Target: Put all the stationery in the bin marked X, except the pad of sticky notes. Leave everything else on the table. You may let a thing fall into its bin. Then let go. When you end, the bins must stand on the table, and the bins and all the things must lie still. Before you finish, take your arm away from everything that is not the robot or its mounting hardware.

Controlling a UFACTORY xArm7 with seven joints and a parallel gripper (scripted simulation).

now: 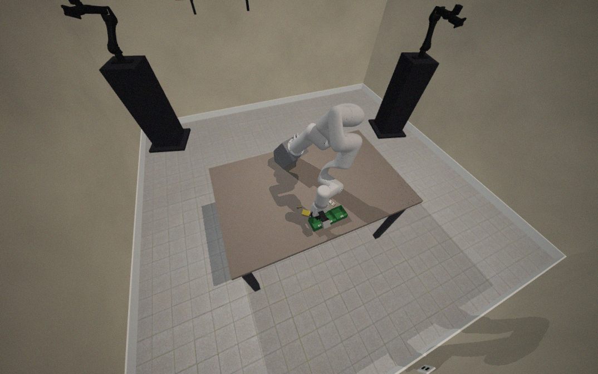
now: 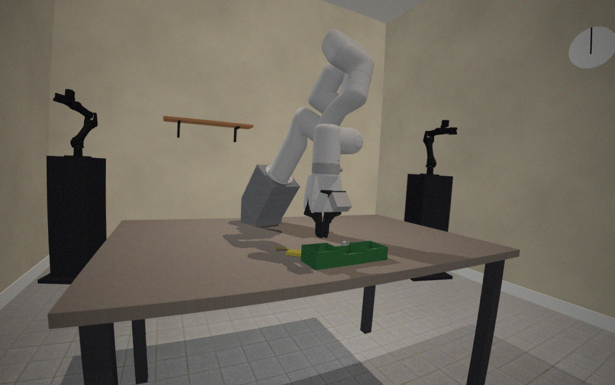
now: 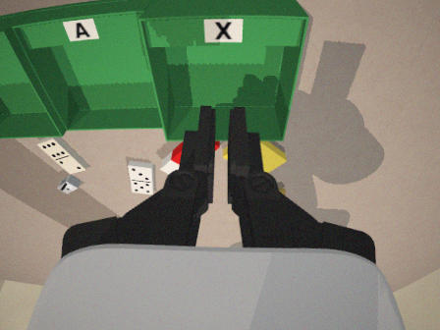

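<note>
My gripper is slightly open with nothing between the fingers. It hangs low over the table beside the green bin row, at the wall of the compartment marked X, which looks empty. A red and white eraser lies under the left finger, mostly hidden. The yellow pad of sticky notes lies under the right finger, partly hidden. In the top and exterior views the gripper hovers just behind the bin row, and the yellow pad lies to the bin's left.
The compartment marked A is next to X. Two dominoes and a small grey piece lie on the table beside the bins. A small brass thing lies near the pad. The arm's grey base stands at the back.
</note>
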